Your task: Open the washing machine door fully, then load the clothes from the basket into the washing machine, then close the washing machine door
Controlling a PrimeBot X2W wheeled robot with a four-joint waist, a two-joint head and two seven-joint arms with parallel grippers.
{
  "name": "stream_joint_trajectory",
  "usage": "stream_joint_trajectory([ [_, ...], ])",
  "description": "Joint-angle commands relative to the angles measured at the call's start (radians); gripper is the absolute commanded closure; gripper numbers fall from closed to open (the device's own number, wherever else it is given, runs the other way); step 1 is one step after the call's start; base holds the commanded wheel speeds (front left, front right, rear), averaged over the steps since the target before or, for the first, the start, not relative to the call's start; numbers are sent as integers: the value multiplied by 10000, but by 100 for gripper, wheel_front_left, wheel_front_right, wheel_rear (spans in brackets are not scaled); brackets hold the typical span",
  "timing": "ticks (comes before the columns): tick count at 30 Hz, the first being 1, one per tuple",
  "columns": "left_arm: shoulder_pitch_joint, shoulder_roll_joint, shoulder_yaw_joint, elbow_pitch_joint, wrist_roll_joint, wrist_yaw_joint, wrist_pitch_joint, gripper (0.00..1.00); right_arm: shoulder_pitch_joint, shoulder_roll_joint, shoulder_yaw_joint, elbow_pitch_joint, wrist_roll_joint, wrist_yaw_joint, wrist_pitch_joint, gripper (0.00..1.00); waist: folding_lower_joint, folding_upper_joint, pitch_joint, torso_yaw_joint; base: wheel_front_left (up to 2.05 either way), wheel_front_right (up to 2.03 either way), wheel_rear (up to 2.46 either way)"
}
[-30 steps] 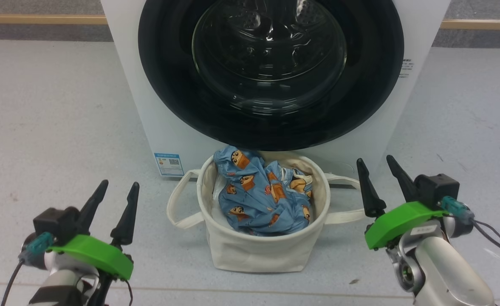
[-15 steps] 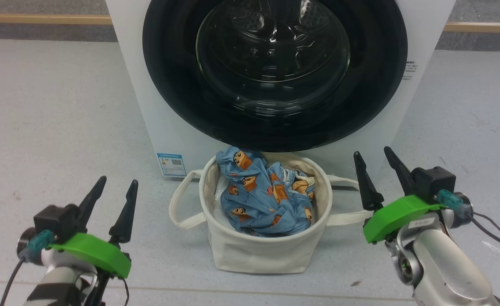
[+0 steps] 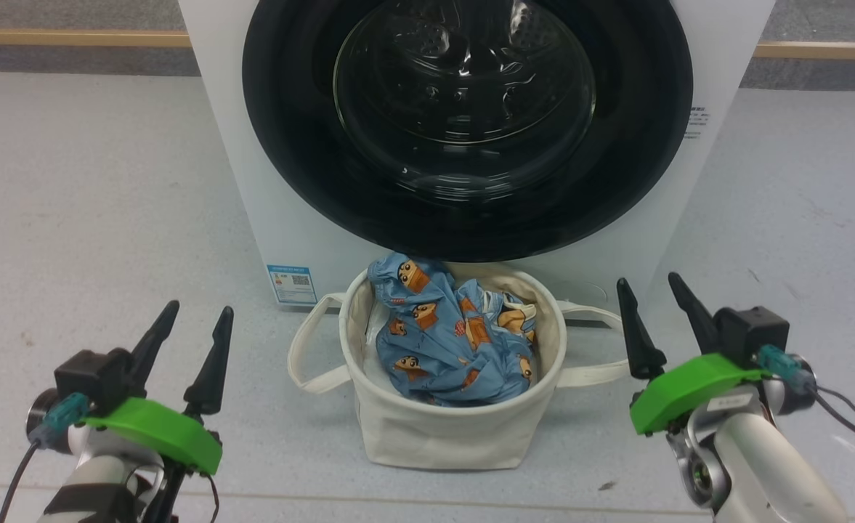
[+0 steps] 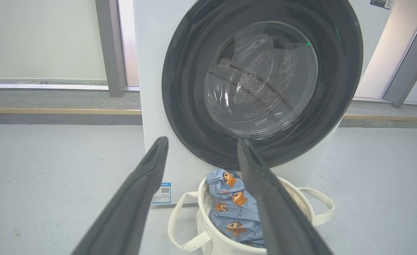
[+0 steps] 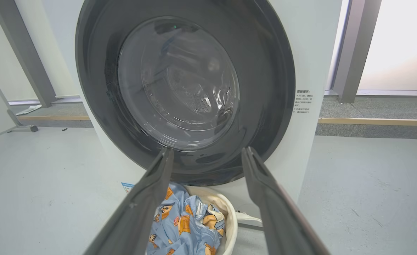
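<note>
Washing machine door (image 3: 289, 167) is shut, its black rim flush against the white front of the washing machine (image 3: 231, 167). Perforated steel drum visible through the glass in both wrist views.

Basket (image 3: 442, 436) sits upright on the grey floor (image 3: 93, 218), just in front of the machine and centred under the door's lower edge. Clothes (image 3: 442, 341) are bunched inside the basket, heaped highest at the back left, where the blue fabric pokes above the rim. Strap handles loop out to the left and right of the basket. Blue label (image 3: 290, 283) is on the machine's lower left corner, just behind the left handle.

Left gripper (image 3: 200, 308) is low at the left of the head view, fingers spread wide with nothing between them, well clear of the basket. Right gripper (image 3: 647, 280) is low at the right, also spread wide and empty. Its inner finger is near the end of the right strap handle; head view can't confirm contact. Each wrist view looks between its own fingers at the door, with basket and clothes at the bottom.
</note>
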Motion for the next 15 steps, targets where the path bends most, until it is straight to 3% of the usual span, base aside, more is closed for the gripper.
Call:
stream_joint_trajectory([
  [1, -491, 371, 533, -250, 2, 21, -122, 0, -56, -5, 65, -320, 22, 0, -103, 0, 0, 0, 12, -2, 0, 0, 0],
  [15, -444, 293, 926, -404, -81, -133, -122, 0, 406, 9, -416, -885, -234, 0, -33, 0, 0, 0, 152, -31, 0, 0, 0],
])
